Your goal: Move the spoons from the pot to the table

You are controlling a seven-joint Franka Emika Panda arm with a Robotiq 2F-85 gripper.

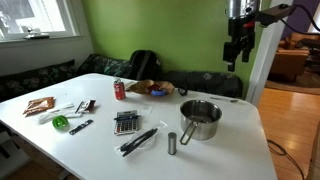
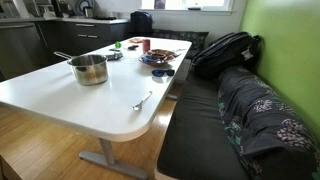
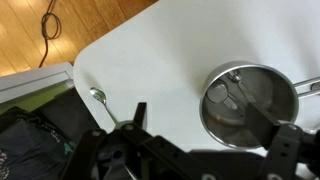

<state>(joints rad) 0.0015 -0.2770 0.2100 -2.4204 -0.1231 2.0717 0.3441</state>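
The shiny steel pot (image 1: 201, 119) stands on the white table (image 1: 100, 150), with its long handle pointing towards the table edge. It also shows in an exterior view (image 2: 90, 69) and in the wrist view (image 3: 250, 102). In the wrist view at least one silvery spoon (image 3: 228, 95) lies inside the pot. Another spoon (image 2: 142, 101) lies flat on the table near a rounded corner, and it shows in the wrist view too (image 3: 100, 98). My gripper (image 1: 233, 55) hangs high above the table beyond the pot. In the wrist view its jaws (image 3: 200, 125) are open and empty.
A dark grey cylinder (image 1: 172, 144), black utensils (image 1: 138, 140), a calculator (image 1: 125, 122), a red can (image 1: 120, 90) and a plate of food (image 1: 150, 88) are on the table. A couch with a black backpack (image 2: 225, 50) runs along the table's far side.
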